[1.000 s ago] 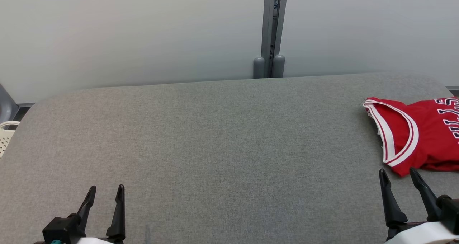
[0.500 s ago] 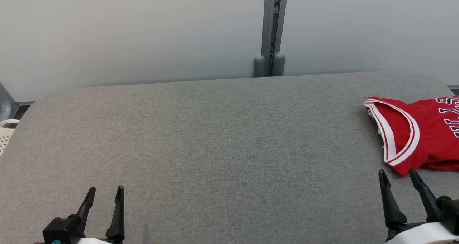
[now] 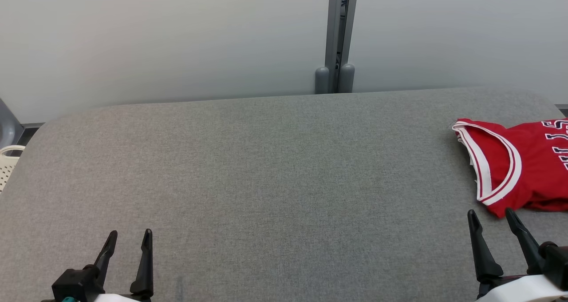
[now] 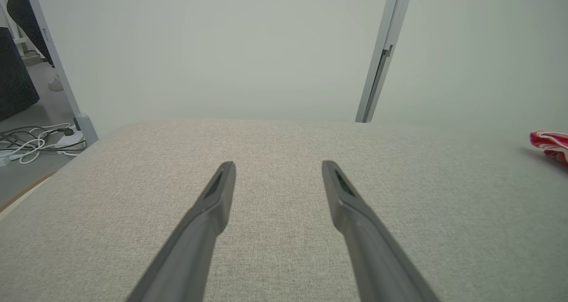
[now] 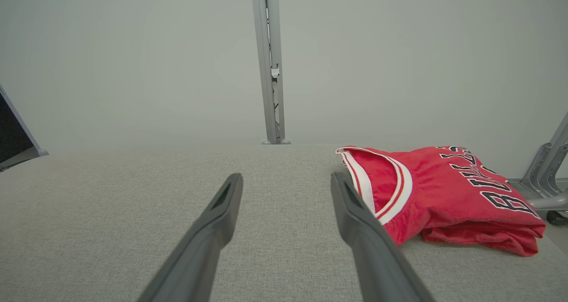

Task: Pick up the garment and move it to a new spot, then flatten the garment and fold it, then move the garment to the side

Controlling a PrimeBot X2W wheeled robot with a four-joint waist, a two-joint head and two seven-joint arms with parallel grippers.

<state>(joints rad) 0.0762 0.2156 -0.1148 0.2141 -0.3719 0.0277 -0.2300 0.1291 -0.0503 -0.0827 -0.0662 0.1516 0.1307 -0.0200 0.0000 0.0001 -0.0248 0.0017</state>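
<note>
The grey cloth-covered table [image 3: 284, 182] spreads out ahead of both pairs of fingers. Beyond it we see a pale partition wall [image 3: 155, 40] split by a grey post [image 3: 339, 35]. The garment [image 3: 528, 168], a red jersey with white trim and dark letters, lies folded over on the table's right end. Its near corner sits just ahead of the right gripper's fingertips and runs off to their outer side. The outer finger does not touch it.

The right gripper [image 3: 490, 212] sits low at the near edge on a pale forearm. Its two dark fingers point forward across the table, spread wide, with only bare cloth between them. The left gripper [image 3: 130, 233] holds the same pose, fingers forward, parted wide and gripping nothing. From its wrist view the garment shows as a small red edge far to the right of its fingers.

A cream perforated basket [image 3: 6, 166] peeks past the table's left edge, well left of the left fingers. In the left wrist view, cables [image 4: 31, 137] lie on the floor further left.
</note>
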